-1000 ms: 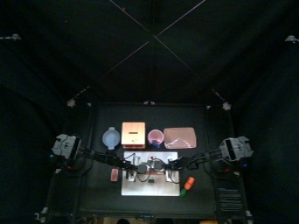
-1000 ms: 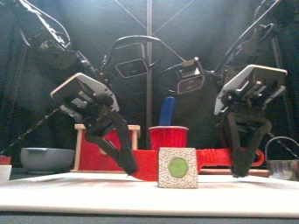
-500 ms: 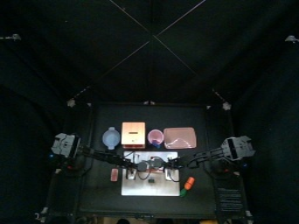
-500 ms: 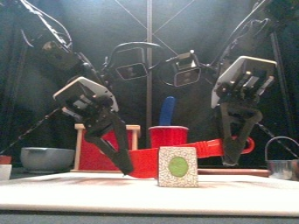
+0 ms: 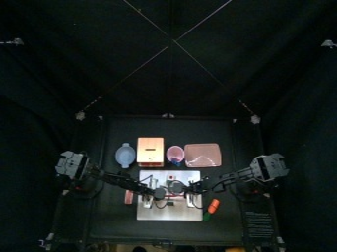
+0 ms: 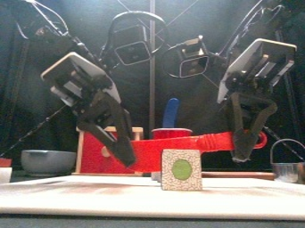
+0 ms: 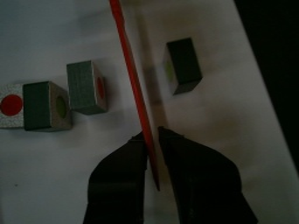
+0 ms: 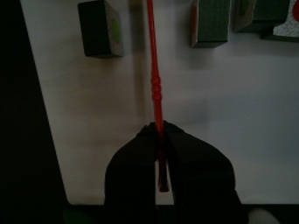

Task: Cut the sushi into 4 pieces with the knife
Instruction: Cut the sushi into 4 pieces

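**Two grippers, one knife: blade poised among the sushi pieces**

The left gripper (image 7: 149, 138) and the right gripper (image 8: 156, 131) are both clamped tight on the same red knife (image 8: 153, 70), one at each end. The right fingers (image 8: 131, 156) pinch the ridged handle, whose butt pokes out behind them. The left fingers (image 7: 126, 156) pinch the far end of the blade. The knife is seen edge-on from both wrists, so its width is hard to judge there.

The sushi lies on the white cutting board (image 8: 233, 114), ahead of both sets of fingertips. A lone sushi piece (image 7: 181, 66) sits to one side of the blade. A pair of sushi pieces (image 7: 84, 86) sits on the other side, close together. Beyond that pair is a pale face with a red dot (image 7: 10, 103), cut off by the frame edge. Whether it belongs to a further piece cannot be told.

From the front, only one piece is visible, just beneath the knife's span and between the two grippers; the others are hidden. The left gripper partly covers the wooden box (image 6: 93, 142), and the knife crosses the red cup (image 6: 174, 134).
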Robot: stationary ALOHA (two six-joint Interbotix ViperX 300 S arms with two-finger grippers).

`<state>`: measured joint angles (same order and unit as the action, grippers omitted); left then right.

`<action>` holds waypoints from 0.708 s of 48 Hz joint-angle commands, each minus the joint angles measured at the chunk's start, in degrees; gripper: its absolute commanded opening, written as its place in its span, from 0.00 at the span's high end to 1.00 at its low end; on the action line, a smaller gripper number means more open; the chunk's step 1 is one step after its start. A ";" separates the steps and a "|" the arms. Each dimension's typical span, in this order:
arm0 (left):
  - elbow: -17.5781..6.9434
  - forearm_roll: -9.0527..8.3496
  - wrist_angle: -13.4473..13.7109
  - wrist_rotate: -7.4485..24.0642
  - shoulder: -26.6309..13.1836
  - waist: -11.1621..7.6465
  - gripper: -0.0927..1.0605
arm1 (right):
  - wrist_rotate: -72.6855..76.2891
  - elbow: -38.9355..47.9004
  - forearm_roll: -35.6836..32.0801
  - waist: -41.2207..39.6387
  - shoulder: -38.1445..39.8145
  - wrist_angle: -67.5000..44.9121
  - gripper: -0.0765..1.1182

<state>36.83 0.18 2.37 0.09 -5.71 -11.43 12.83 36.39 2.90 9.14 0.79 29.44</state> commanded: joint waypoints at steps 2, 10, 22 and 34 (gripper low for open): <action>-0.79 0.62 -0.18 -0.18 4.57 0.26 0.26 | -0.09 -0.53 -0.18 -0.35 4.39 1.05 0.78; 0.79 2.64 -1.14 -0.18 8.70 0.35 0.25 | 0.09 1.85 0.70 0.09 9.76 4.04 0.78; 5.36 4.66 -8.35 -0.18 15.38 2.64 0.26 | 0.18 8.44 3.08 -0.35 22.24 7.73 0.78; 11.87 5.27 -19.16 -0.09 21.62 4.92 0.26 | 1.85 13.97 6.24 -0.88 32.61 13.89 0.76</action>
